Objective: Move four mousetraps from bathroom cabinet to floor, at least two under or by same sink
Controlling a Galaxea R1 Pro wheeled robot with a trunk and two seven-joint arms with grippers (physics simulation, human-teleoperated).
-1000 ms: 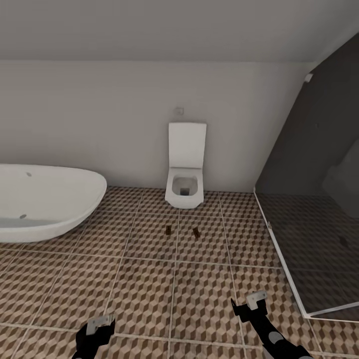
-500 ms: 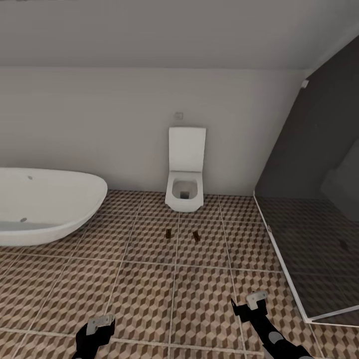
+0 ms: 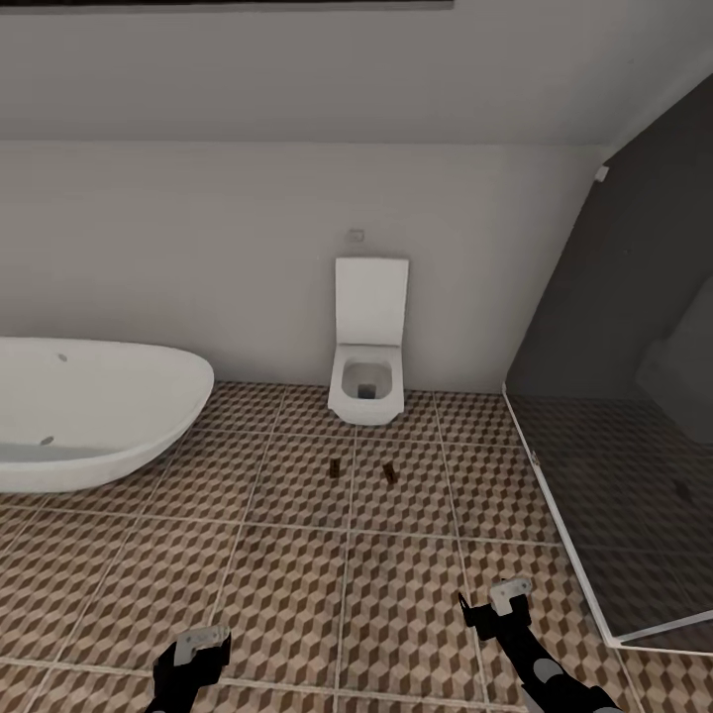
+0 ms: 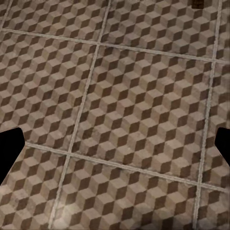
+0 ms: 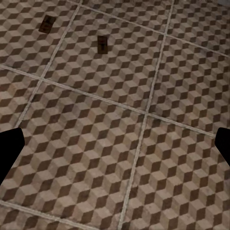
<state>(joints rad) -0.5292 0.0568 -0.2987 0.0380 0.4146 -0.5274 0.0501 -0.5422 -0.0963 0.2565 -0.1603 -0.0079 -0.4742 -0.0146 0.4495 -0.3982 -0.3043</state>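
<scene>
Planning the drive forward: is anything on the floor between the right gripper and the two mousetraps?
Nothing: in the head view only bare floor tiles lie between the right gripper and the mousetraps.

You are facing a plain pale wall (image 3: 198, 248) under a sloping ceiling (image 3: 327, 69). A white square toilet (image 3: 368, 342) is standing against it with its lid raised, a small plate (image 3: 356, 236) above. A white oval bathtub (image 3: 89, 411) is sitting at your left, and a dark glass shower enclosure (image 3: 634, 396) is closing off your right.
</scene>
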